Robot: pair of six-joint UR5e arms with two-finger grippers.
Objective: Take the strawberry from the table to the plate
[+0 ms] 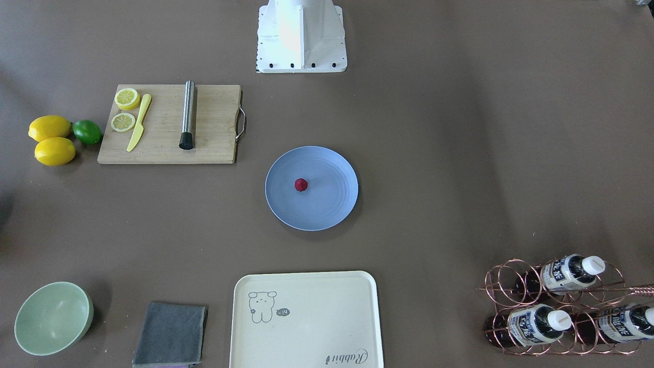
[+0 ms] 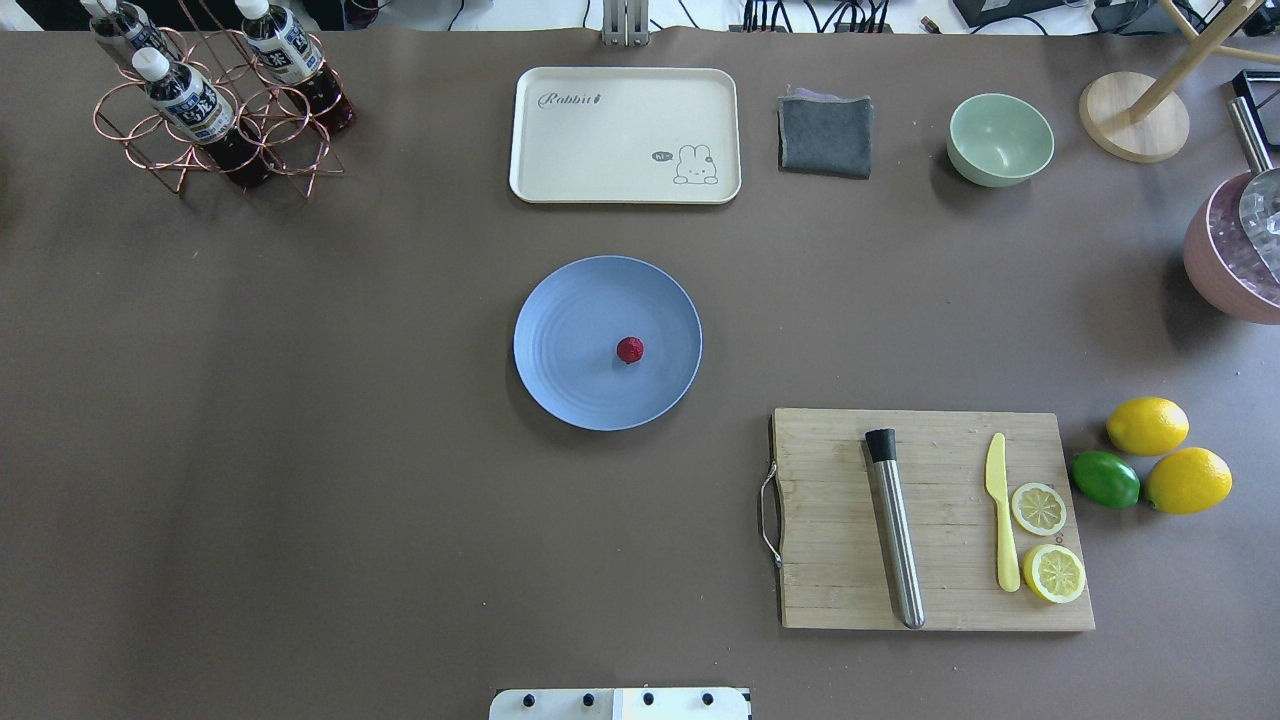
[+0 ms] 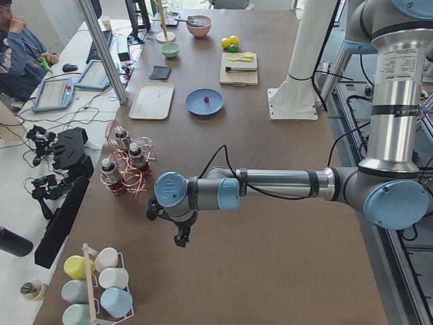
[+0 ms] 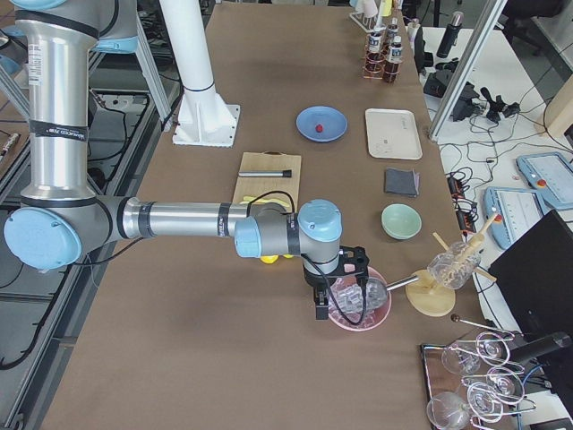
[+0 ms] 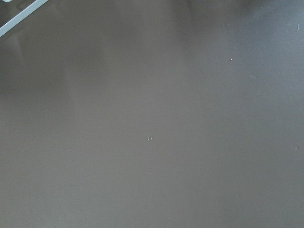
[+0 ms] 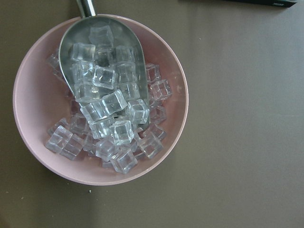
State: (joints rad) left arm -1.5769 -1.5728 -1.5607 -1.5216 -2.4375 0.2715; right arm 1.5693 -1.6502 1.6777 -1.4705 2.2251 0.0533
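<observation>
The small dark red strawberry (image 1: 301, 185) (image 2: 629, 349) lies near the middle of the light blue plate (image 1: 327, 207) (image 2: 570, 340), at the centre of the brown-grey table (image 1: 434, 153). Both arms are far from it. In the exterior left view my left gripper (image 3: 181, 237) hangs over bare table near that end, beside the bottle rack. My right gripper (image 4: 320, 309) shows in the exterior right view, above a pink bowl of ice cubes (image 6: 99, 99) at the other end. I cannot tell whether either gripper is open or shut. The left wrist view shows only bare table.
A wooden cutting board (image 2: 930, 520) holds a steel muddler (image 2: 895, 530), a yellow knife and lemon halves; two lemons (image 2: 1147, 425) and a lime lie beside it. Along the far edge stand a cream tray (image 2: 625, 135), grey cloth (image 2: 825, 135), green bowl (image 2: 1000, 138) and bottle rack (image 2: 215, 100).
</observation>
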